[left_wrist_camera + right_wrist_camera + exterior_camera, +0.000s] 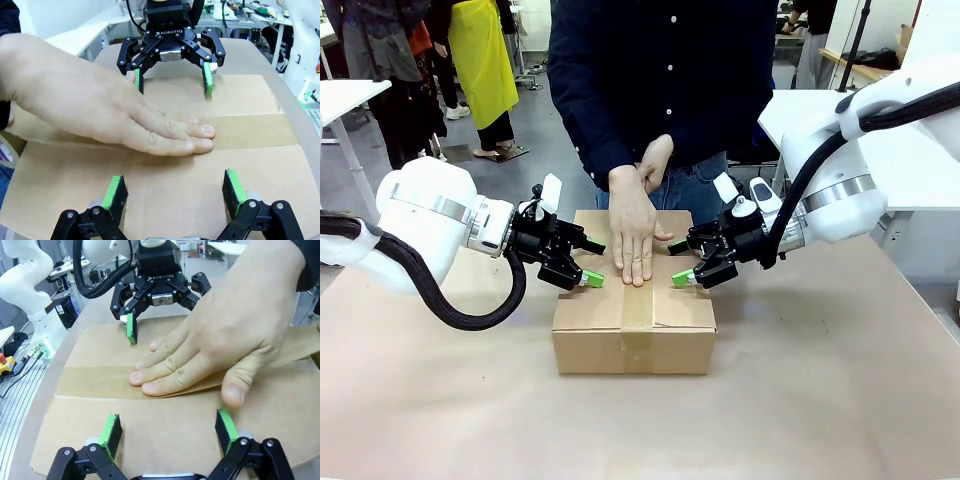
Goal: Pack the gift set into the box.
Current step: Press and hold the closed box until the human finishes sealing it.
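Note:
The brown cardboard box (pixel 665 340) stands at the middle of the table with its top flaps folded down and a tape strip (pixel 250 131) along the seam. A person's hand (pixel 632 235) lies flat on the seam, palm down. My left gripper (pixel 592 263) is open at the box's left top edge, with its green pads (pixel 115 192) over the left flap. My right gripper (pixel 678 262) is open at the right top edge, its pads (pixel 226 425) over the right flap. Each wrist view shows the other gripper across the box, facing it. The gift set is hidden.
Brown paper covers the table (pixel 820 400), bare all around the box. The person stands close behind the box at the far edge. White tables (pixel 910 160) and other people stand farther back. A red stop button (pixel 3 360) sits off the table's side.

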Controlling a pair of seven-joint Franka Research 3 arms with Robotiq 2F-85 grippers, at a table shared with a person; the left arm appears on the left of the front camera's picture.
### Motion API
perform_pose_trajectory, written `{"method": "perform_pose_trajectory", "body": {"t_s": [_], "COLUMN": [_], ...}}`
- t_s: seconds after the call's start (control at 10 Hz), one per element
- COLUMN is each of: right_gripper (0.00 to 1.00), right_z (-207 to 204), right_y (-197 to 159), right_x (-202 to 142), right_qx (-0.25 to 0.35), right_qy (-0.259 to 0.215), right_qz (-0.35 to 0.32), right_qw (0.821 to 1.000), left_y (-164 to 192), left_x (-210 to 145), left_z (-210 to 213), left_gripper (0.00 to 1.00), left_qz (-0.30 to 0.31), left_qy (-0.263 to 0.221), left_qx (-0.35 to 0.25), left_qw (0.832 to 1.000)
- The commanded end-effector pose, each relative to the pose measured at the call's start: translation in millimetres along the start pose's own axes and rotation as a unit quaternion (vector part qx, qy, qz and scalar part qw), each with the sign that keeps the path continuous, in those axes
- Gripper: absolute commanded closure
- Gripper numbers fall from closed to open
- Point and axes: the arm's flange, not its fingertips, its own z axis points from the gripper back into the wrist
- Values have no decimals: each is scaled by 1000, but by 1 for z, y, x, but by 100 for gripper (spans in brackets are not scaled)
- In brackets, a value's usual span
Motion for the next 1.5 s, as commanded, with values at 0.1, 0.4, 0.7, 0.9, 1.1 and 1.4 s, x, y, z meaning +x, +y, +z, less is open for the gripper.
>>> {"method": "perform_pose_trajectory", "body": {"t_s": [0.1,0.4,0.7,0.9,1.1,1.4], "right_gripper": [0,0,0,0,0,0], "right_z": [-2,-2,-2,-2,-2,-2], "right_y": [-1,-1,-1,-1,-1,-1], "right_x": [0,0,0,0,0,0], "right_qx": [3,3,3,3,3,3], "right_qy": [4,4,4,4,4,4], "right_qz": [3,3,3,3,3,3], "right_qw": [1000,1000,1000,1000,1000,1000], "left_y": [-2,-2,-2,-2,-2,-2], "left_x": [-1,-1,-1,-1,-1,-1], "left_z": [0,0,0,0,0,0], "left_gripper": [0,0,0,0,0,0], "left_qz": [-7,-7,-7,-7,-7,-7], "left_qy": [-1,-1,-1,-1,-1,-1], "left_qx": [-3,-3,-3,-3,-3,-3], "left_qw": [1000,1000,1000,1000,1000,1000]}}
